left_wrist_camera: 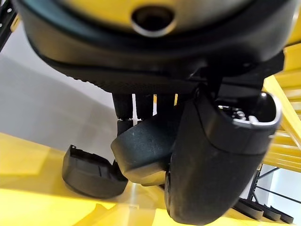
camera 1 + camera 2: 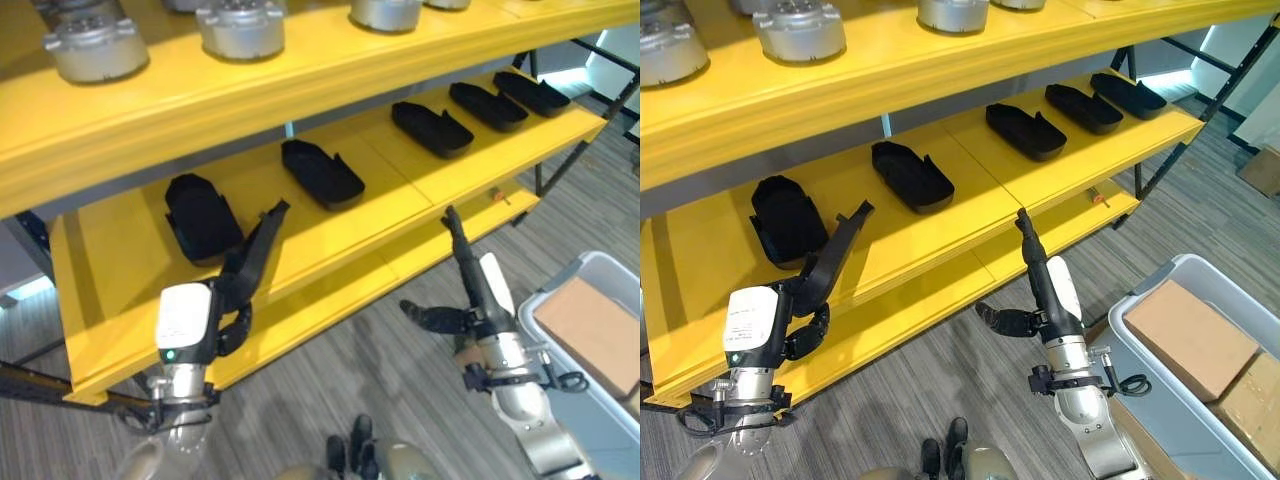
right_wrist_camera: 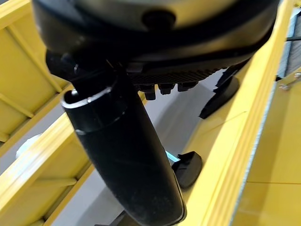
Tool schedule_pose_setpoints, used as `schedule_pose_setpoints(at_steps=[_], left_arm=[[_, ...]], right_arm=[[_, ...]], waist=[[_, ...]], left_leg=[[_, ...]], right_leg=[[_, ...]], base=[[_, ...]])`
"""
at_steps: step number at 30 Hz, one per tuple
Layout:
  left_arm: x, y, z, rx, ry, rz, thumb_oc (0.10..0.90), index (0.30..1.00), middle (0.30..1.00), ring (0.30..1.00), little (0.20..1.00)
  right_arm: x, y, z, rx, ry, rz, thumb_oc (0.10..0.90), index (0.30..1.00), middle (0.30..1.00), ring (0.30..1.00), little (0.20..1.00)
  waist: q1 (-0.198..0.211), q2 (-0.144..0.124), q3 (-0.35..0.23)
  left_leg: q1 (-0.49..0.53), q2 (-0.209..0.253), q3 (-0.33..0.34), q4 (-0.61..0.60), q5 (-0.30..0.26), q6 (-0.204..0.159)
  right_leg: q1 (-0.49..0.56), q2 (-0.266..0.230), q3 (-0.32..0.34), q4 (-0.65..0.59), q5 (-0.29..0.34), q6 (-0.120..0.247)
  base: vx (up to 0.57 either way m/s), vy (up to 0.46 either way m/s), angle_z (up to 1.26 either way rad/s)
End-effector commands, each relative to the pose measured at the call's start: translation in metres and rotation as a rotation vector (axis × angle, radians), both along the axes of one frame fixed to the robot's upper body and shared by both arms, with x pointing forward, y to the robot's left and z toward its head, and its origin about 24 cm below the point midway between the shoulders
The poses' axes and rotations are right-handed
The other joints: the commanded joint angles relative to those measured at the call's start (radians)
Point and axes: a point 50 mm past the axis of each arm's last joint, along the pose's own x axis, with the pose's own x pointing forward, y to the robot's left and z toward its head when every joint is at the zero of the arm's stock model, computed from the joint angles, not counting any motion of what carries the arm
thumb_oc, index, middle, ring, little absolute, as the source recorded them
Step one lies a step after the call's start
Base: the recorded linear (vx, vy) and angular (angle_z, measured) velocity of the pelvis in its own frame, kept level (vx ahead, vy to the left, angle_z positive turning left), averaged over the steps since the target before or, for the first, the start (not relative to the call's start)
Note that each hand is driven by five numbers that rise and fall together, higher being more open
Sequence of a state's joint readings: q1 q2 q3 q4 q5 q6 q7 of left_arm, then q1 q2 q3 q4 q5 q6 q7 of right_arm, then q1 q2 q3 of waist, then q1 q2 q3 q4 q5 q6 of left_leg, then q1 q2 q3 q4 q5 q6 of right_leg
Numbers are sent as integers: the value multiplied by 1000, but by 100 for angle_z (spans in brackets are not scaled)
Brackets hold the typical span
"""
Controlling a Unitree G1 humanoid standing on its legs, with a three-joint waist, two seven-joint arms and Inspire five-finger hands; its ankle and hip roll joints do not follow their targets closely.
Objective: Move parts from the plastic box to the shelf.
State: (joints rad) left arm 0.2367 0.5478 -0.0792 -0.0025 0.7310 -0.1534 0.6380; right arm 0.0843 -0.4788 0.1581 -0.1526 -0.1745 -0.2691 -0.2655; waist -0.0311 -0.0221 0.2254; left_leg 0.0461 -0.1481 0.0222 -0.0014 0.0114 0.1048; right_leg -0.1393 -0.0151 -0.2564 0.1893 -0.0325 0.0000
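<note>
Holding cardboard blocks (image 2: 1188, 338), plastic box (image 2: 1140, 360) (grey); black parts (image 2: 911, 175) line shelf (image 2: 940, 235).

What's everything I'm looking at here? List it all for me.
Shelf: one, yellow, several levels, filling the upper part of the eye views.
Black parts: five, in a row on the middle level, running from the left end to the right end.
Metal parts: silver-grey, round, several along the top level; some are cut off by the picture edge, so no exact count.
Plastic box: one, pale grey, on the floor at the lower right.
Cardboard boxes: two, brown, inside the plastic box.
Floor: grey striped planks, below the shelf.
Left hand: dark, fingers nearly closed, reaching over the middle level near the leftmost black part.
Right hand: dark, fingers straight, raised at the shelf's front edge.
</note>
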Motion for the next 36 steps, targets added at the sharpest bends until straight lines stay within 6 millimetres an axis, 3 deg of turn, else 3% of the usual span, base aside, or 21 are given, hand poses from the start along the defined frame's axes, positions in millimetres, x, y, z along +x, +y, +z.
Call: schedule_pose_setpoints(at_steps=[1, 4, 5, 7, 8, 10, 11, 12, 13, 14, 17, 19, 25, 28, 36], left_arm=[[15, -7, 58, 19, -302, -97, 400, 300, 300, 300, 300], [19, -13, 60, 10, -309, -132, 400, 300, 300, 300, 300], [21, -16, 63, 1, -319, -155, 400, 300, 300, 300, 300], [21, -16, 66, -11, -340, -160, 400, 300, 300, 300, 300], [22, -15, 69, -23, -360, -160, 400, 300, 300, 300, 300], [22, -14, 72, -38, -374, -156, 400, 300, 300, 300, 300], [22, -14, 72, -39, -374, -156, 400, 300, 300, 300, 300], [23, -14, 73, -52, -376, -156, 400, 300, 300, 300, 300], [25, -14, 75, -62, -383, -156, 400, 300, 300, 300, 300], [26, -16, 76, -74, -390, -163, 400, 300, 300, 300, 300], [25, -18, 74, -58, -380, -176, 400, 300, 300, 300, 300], [26, -18, 75, -55, -382, -179, 400, 300, 300, 300, 300], [31, -24, 88, -12, -418, -250, 400, 300, 300, 300, 300], [36, -31, 102, 0, -480, -292, 400, 300, 300, 300, 300], [38, -45, 122, -5, -590, -335, 400, 300, 300, 300, 300]], right_arm=[[7, 1, 50, 66, -264, 63, 900, 1000, 1000, 1000, 1000], [6, -3, 52, 56, -275, 55, 900, 1000, 1000, 1000, 1000], [5, -6, 54, 66, -284, 43, 900, 1000, 1000, 1000, 1000], [6, -7, 55, 72, -292, 37, 900, 1000, 1000, 1000, 1000], [4, -8, 55, 87, -295, 29, 900, 1000, 1000, 1000, 1000], [3, -9, 54, 93, -292, 16, 900, 1000, 1000, 1000, 1000], [4, -10, 54, 93, -293, 16, 900, 1000, 1000, 1000, 1000], [4, -11, 53, 97, -290, 8, 900, 1000, 1000, 1000, 1000], [4, -13, 53, 95, -295, -8, 900, 1000, 1000, 1000, 1000], [4, -15, 54, 88, -302, -22, 900, 1000, 1000, 1000, 1000], [0, -16, 51, 96, -300, -41, 900, 1000, 1000, 1000, 1000], [-1, -17, 50, 97, -300, -49, 900, 1000, 1000, 1000, 1000], [-8, -20, 42, 97, -266, -93, 900, 1000, 1000, 1000, 1000], [-9, -17, 40, 77, -268, -101, 900, 1000, 1000, 1000, 1000], [-10, -14, 37, 72, -256, -101, 900, 1000, 1000, 1000, 1000]], waist=[[-1, -48, -91], [-5, -57, -59], [-18, -69, -38], [-25, -82, -35], [-29, -86, -40], [-31, -70, -49], [-34, -67, -52], [-36, -59, -54], [-38, -40, -51], [-36, -23, -45], [-33, -5, -52], [-31, -9, -55], [-23, -50, -46], [-20, -70, -46], [-23, -109, -73]], left_leg=[[-63, 73, -9, 130, -83, -75], [-119, 84, 5, 267, -113, -100], [-149, 154, 48, 342, -134, -114], [-148, 240, 76, 356, -137, -110], [-130, 371, 86, 315, -79, -121], [-109, 499, 79, 191, 50, -160], [-99, 504, 77, 160, 72, -168], [-91, 543, 70, 97, 144, -184], [-72, 607, 73, -7, 260, -221], [-64, 638, 94, -50, 330, -261], [-41, 619, 124, -51, 239, -271], [-50, 599, 130, -35, 208, -269], [-97, 492, 105, 105, 78, -245], [-121, 456, 92, 151, 42, -239], [-104, 437, 109, 146, 19, -226]], right_leg=[[122, -36, 36, -115, 41, 74], [116, -47, 16, -86, 33, 56], [115, -58, -4, -73, 26, 46], [117, -80, -11, -66, 23, 50], [110, -99, -16, -47, 7, 53], [89, -123, -31, 3, -17, 64], [81, -118, -36, 15, -24, 60], [65, -127, -39, 49, -39, 62], [26, -151, -43, 139, -69, 74], [3, -185, -46, 205, -79, 91], [-21, -223, -43, 251, -77, 118], [-10, -246, -44, 247, -67, 129], [106, -337, -58, 145, -11, 185], [146, -362, -71, 94, 9, 197], [183, -360, -67, 28, 40, 213]], base=[[-100, -90, 16], [-105, -53, 42], [-117, -12, 59], [-82, 68, 58], [-1, 167, 31], [33, 201, 31], [30, 158, 43], [45, 256, 46], [83, 528, 34], [61, 528, 32], [50, 305, 17], [88, 203, 20], [122, 245, 44], [94, 181, 29], [63, 26, 0]])
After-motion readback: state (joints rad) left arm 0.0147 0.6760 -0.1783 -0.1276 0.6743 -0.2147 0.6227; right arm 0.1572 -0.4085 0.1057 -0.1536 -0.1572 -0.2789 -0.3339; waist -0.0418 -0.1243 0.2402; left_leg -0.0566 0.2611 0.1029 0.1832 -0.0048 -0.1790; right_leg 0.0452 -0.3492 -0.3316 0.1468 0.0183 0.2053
